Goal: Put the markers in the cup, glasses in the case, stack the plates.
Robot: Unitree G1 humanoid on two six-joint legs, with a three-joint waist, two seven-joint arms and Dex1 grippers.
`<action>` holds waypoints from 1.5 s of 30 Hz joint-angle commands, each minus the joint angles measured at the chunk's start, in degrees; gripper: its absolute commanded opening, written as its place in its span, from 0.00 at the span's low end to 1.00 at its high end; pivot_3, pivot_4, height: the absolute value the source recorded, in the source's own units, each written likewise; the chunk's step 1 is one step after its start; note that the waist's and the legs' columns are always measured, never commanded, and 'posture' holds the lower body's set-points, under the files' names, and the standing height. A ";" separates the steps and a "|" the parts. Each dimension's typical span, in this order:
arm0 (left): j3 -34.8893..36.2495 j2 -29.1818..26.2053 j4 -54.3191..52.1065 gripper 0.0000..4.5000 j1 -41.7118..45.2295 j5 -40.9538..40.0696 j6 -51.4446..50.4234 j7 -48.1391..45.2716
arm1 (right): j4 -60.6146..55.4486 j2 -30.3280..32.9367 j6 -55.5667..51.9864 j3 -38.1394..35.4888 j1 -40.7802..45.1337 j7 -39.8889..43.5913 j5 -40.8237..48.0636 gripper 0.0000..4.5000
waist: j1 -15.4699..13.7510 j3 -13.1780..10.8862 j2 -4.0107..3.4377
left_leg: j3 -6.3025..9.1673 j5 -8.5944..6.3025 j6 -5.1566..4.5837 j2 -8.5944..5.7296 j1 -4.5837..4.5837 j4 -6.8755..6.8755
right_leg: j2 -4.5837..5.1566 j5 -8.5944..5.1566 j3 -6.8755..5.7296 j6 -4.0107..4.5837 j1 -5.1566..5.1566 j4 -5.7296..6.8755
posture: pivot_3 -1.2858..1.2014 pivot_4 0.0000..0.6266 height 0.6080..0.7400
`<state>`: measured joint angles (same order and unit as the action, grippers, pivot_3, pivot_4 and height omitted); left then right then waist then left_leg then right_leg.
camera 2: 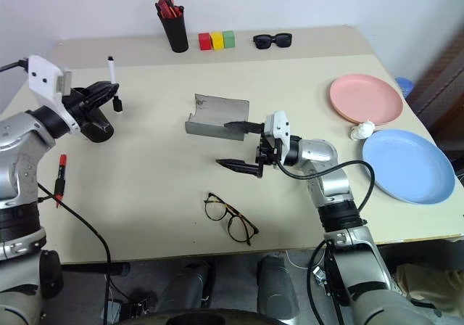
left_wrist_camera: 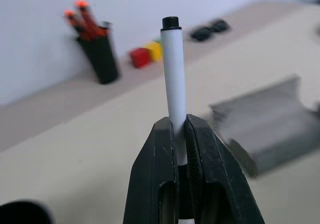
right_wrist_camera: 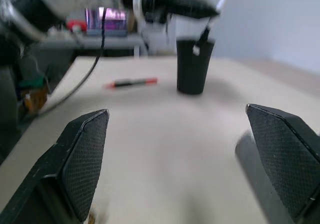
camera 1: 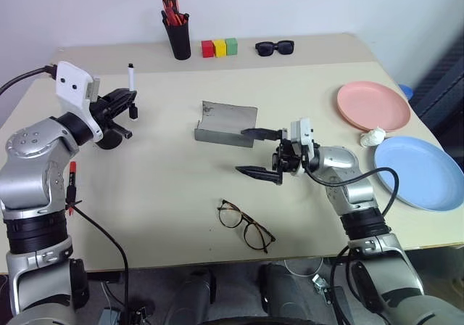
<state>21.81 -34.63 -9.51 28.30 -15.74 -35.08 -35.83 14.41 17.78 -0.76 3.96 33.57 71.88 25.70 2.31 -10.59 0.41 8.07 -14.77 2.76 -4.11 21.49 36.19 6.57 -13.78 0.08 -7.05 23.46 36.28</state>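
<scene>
Now, head view: L gripper clamps white marker upright over cup near table's left edge; red marker lies at that edge. R gripper wide, empty, mid-table by case; glasses near front edge; plates at right edge, apart. L wrist: marker pinched between fingers. R wrist: jaws wide, cup ahead.

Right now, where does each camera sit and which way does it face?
Head views: above the table, looking down; both arms show.
Left wrist view: along the left gripper, shut on the white marker, toward the pen holder.
Right wrist view: between the open right gripper, toward the cup.
Shared: the grey case.
</scene>
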 commanded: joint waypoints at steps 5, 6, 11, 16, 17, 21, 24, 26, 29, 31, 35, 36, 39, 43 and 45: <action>6.31 2.04 -3.01 0.01 2.22 -0.25 2.17 13.83 | 1.36 -2.72 0.63 -2.17 4.87 -0.29 2.66 1.00 | 0.03 0.01 0.01 | 0.00 0.01 0.02 0.00 -0.01 -0.02 | -0.01 0.00 0.00 0.01 0.01 0.00 | 0.52 0.24 1.00; 6.31 2.02 -2.81 0.01 2.39 -0.02 2.31 14.91 | 1.61 -2.81 0.73 -2.19 5.03 -0.18 2.63 1.00 | 0.03 0.01 0.02 | 0.00 0.01 0.02 -0.01 0.00 -0.01 | -0.01 0.00 0.00 0.00 0.01 0.00 | 0.52 0.24 1.00; 5.77 1.69 0.23 0.01 3.74 4.50 7.35 22.93 | 3.25 -3.54 2.01 -1.99 5.71 0.20 1.88 1.00 | 0.02 0.01 0.02 | -0.01 0.01 0.02 -0.02 0.00 -0.01 | 0.00 0.01 0.00 0.00 0.00 -0.01 | 0.52 0.24 1.00; 4.64 1.70 3.42 0.01 3.52 8.97 12.35 29.21 | 3.62 -3.84 2.68 -1.68 5.54 0.18 1.49 1.00 | 0.07 0.01 0.02 | -0.02 0.02 0.04 -0.03 0.00 -0.03 | 0.00 0.01 0.00 0.00 0.01 -0.01 | 0.52 0.24 1.00; 4.69 1.86 3.77 0.01 3.26 9.23 12.67 29.94 | 3.68 -3.82 2.73 -1.67 5.54 0.06 1.44 1.00 | 0.07 0.01 0.02 | -0.02 0.02 0.04 -0.03 0.00 -0.03 | 0.00 0.01 0.00 0.00 0.02 -0.02 | 0.52 0.24 1.00; 4.39 3.09 3.55 0.01 1.50 9.51 13.08 31.57 | 4.78 -3.66 3.36 -1.93 5.75 -0.19 1.14 1.00 | 0.06 0.01 0.02 | -0.02 0.02 0.04 -0.03 0.00 -0.03 | 0.00 0.01 0.00 0.00 0.02 -0.02 | 0.52 0.24 1.00; 4.10 4.52 2.54 0.01 0.07 9.13 12.53 32.48 | 5.27 -3.71 3.84 -2.06 5.82 -0.56 0.95 1.00 | 0.04 0.02 0.01 | -0.02 0.02 0.04 -0.03 0.00 -0.03 | 0.00 0.01 0.01 0.00 0.02 -0.02 | 0.52 0.24 1.00; 3.69 5.55 1.83 0.01 -0.93 8.95 11.92 32.88 | 5.48 -3.85 4.18 -2.05 5.67 -0.72 0.73 1.00 | 0.03 0.02 0.02 | -0.02 0.02 0.05 -0.03 0.01 -0.03 | 0.00 0.02 0.01 0.00 0.02 -0.02 | 0.52 0.24 1.00; 3.27 6.76 1.31 0.01 -2.00 8.45 10.02 33.22 | 5.35 -4.03 4.31 -1.95 5.37 -0.93 0.53 1.00 | 0.05 0.02 0.02 | -0.02 0.02 0.05 -0.03 0.01 -0.03 | 0.00 0.01 0.01 0.00 0.02 -0.02 | 0.52 0.24 1.00; 3.35 7.32 1.35 0.01 -2.06 8.11 8.50 33.67 | 5.38 -4.07 4.39 -1.91 5.25 -1.03 0.43 1.00 | 0.03 0.02 0.02 | -0.02 0.02 0.05 -0.03 0.01 -0.03 | 0.00 0.02 0.01 0.00 0.02 -0.02 | 0.52 0.24 1.00; 3.40 7.81 1.42 0.01 -1.81 7.75 7.72 34.09 | 4.89 -4.18 4.30 -1.71 4.84 -1.25 0.34 1.00 | 0.07 0.01 0.02 | -0.02 0.02 0.05 -0.03 0.01 -0.03 | 0.00 0.01 0.01 0.00 0.02 -0.02 | 0.52 0.24 1.00; 3.36 7.86 1.70 0.01 -1.79 7.58 7.58 34.10 | 4.66 -4.20 4.22 -1.61 4.69 -1.32 0.32 1.00 | 0.06 0.02 0.02 | -0.02 0.02 0.05 -0.03 0.01 -0.03 | 0.00 0.02 0.01 0.00 0.02 -0.02 | 0.52 0.24 1.00; 3.15 7.83 2.72 0.01 -1.84 7.54 8.19 34.06 | 4.43 -4.14 4.09 -1.55 4.52 -1.42 0.24 1.00 | 0.05 0.02 0.02 | -0.02 0.02 0.05 -0.03 0.01 -0.03 | 0.00 0.01 0.01 0.00 0.02 -0.02 | 0.52 0.24 1.00; 3.03 7.77 3.87 0.01 -1.63 7.77 8.83 34.34 | 4.28 -3.95 3.95 -1.70 4.50 -1.53 0.19 1.00 | 0.05 0.02 0.02 | -0.02 0.02 0.05 -0.03 0.01 -0.03 | 0.00 0.02 0.01 0.00 0.02 -0.02 | 0.52 0.24 1.00; 2.85 7.78 4.18 0.09 -1.67 7.68 8.62 34.28 | 4.27 -3.87 3.93 -1.79 4.51 -1.63 0.20 1.00 | 0.05 0.02 0.02 | -0.02 0.02 0.05 -0.03 0.01 -0.03 | 0.00 0.01 0.01 0.00 0.02 -0.02 | 0.52 0.24 1.00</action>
<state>24.22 -26.33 -4.43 25.97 -8.11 -27.43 -2.06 20.47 14.11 2.78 2.80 37.92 70.43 25.49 2.37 -10.58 0.42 8.05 -14.75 2.81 -4.13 21.50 36.15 6.56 -13.76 0.09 -7.05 23.48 36.26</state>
